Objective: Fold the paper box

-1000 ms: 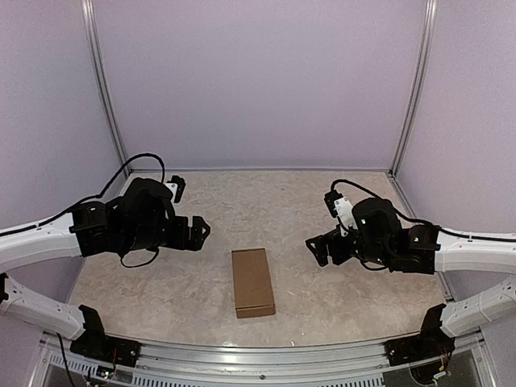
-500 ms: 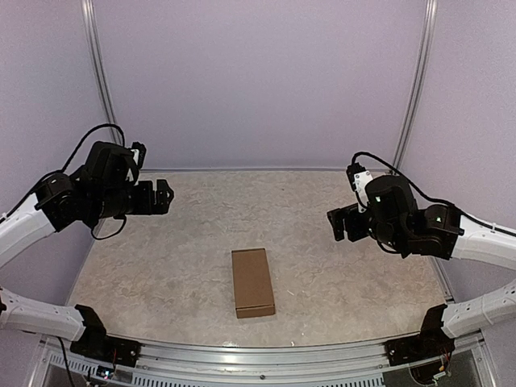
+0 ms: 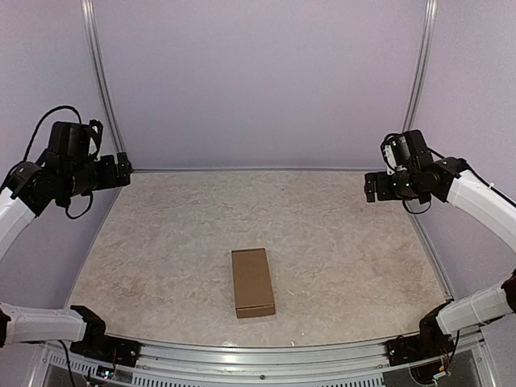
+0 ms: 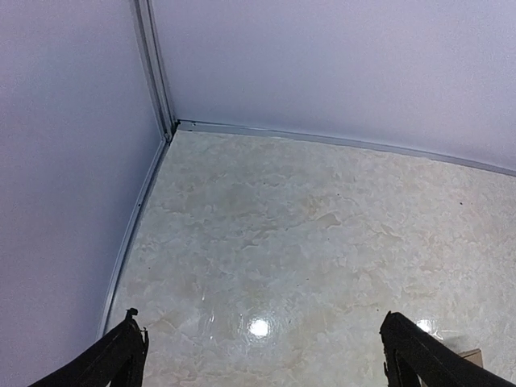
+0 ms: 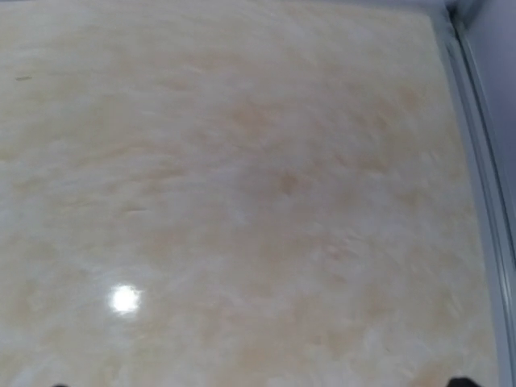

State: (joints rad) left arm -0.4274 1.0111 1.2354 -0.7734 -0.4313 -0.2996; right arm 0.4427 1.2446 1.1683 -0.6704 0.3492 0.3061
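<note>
slim rectangular brown cardboard paper box [image 3: 252, 282] lies flat at 6 o'clock on mottled surface [image 3: 339, 234]; left and right jaws spread wide, empty.

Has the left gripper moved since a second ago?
Yes. The left gripper has pulled away from the paper box, back and outward to the left corner post.
</note>
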